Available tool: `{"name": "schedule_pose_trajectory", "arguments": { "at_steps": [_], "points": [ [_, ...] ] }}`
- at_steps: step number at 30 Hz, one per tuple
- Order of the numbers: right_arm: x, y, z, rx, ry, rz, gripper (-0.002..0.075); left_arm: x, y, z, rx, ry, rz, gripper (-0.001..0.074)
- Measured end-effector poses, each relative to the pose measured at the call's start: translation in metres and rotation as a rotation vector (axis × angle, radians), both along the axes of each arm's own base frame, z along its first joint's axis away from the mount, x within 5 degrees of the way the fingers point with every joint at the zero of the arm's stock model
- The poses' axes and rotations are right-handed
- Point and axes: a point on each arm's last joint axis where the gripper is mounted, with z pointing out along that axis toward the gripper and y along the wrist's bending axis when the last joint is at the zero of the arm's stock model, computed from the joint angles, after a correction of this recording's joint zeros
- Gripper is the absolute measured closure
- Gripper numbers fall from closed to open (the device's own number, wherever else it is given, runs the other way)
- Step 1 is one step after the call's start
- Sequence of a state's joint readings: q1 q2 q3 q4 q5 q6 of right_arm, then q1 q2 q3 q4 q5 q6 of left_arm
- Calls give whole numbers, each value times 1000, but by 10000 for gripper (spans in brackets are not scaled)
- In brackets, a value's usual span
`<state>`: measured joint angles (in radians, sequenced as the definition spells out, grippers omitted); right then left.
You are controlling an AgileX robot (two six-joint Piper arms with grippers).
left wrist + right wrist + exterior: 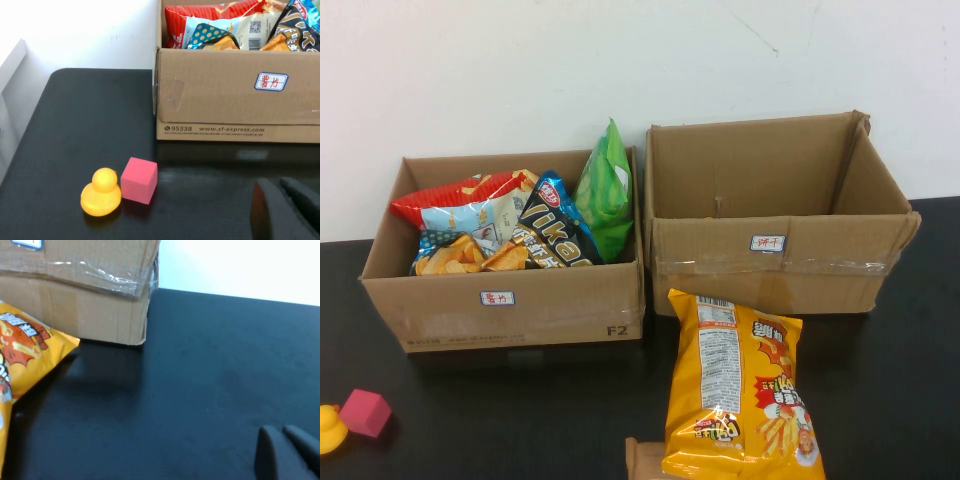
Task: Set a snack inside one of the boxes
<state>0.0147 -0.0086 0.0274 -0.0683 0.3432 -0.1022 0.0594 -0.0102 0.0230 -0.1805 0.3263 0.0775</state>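
A yellow-orange snack bag (740,390) lies flat on the black table in front of the right cardboard box (770,262), which is open and looks empty. The bag's corner (25,350) and that box (80,305) also show in the right wrist view. The left box (510,305) holds several snack bags, among them a red one (450,197) and a green one (605,195). It also shows in the left wrist view (215,100). My left gripper (275,186) is shut and empty, low over the table before the left box. My right gripper (277,431) is shut and empty, to the right of the bag. Neither gripper shows in the high view.
A yellow toy duck (328,430) and a pink cube (365,412) sit at the table's front left; both show in the left wrist view, the duck (101,192) beside the cube (139,180). A brown object (642,460) pokes out beside the bag's near end. A white wall stands behind the boxes.
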Motion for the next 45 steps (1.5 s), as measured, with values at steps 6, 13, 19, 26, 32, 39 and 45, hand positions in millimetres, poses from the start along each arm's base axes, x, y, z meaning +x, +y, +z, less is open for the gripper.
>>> {"name": "schedule_pose_trajectory", "arguments": {
  "at_steps": [6,13,19,26,32,39,45],
  "points": [
    [0,7,0,210,2,3,727,0,0,0,0,0,0,737],
    [-1,24,8,859,29,-7,727,0,0,0,0,0,0,737],
    [1,21,11,881,-21,-21,727,0,0,0,-2,0,1,737],
    [-3,24,28,672,-51,84,727,0,0,0,-2,0,1,737],
    [-9,27,99,208,-174,259,727,0,0,0,-1,0,1,737],
    [31,25,128,-242,130,406,727,0,0,0,4,0,-1,737],
    [71,33,140,-424,250,581,727,0,0,0,7,0,-1,737]
  ]
}}
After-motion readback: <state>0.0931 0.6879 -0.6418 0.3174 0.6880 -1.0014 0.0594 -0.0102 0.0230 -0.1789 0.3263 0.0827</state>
